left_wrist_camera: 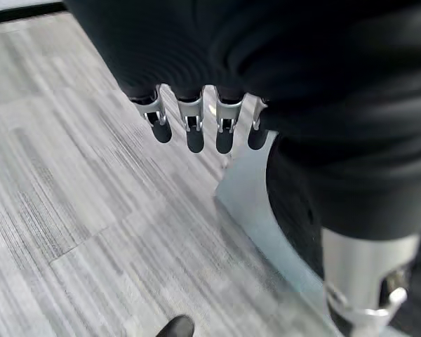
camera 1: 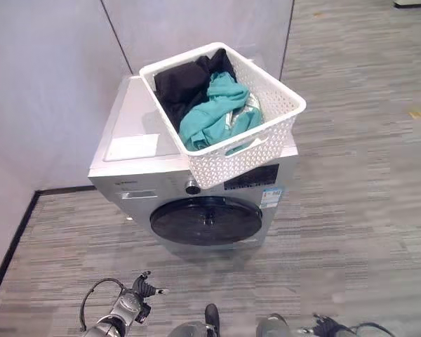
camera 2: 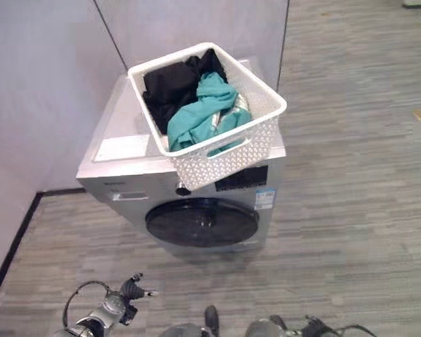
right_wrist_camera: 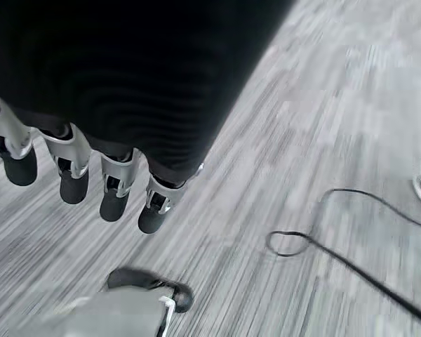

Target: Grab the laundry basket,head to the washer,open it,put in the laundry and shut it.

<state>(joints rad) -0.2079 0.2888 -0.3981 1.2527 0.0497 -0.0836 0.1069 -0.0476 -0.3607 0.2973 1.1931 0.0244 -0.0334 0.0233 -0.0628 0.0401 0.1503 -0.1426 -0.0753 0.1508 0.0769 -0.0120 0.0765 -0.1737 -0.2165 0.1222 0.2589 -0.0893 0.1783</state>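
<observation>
Nearest, the left hand [camera 1: 142, 295] hangs low over the grey floor [camera 1: 351, 232], fingers [left_wrist_camera: 189, 126] loosely extended and empty. The right hand [right_wrist_camera: 77, 175] is likewise relaxed, holding nothing. Beyond stands the washer [camera 1: 137, 186], its round door [camera 1: 205, 220] closed. On its top sits the white basket [camera 1: 266, 151], holding black and teal laundry [camera 1: 214, 112].

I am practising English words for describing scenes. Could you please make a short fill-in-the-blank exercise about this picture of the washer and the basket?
1. The white laundry basket stands on ____ of the washer.
2. The washer's round door is ____.
3. In the basket, a teal garment lies beside a ____ one.
4. The left hand and the right hand hold ____.

Missing words: top; closed; black; nothing
</observation>
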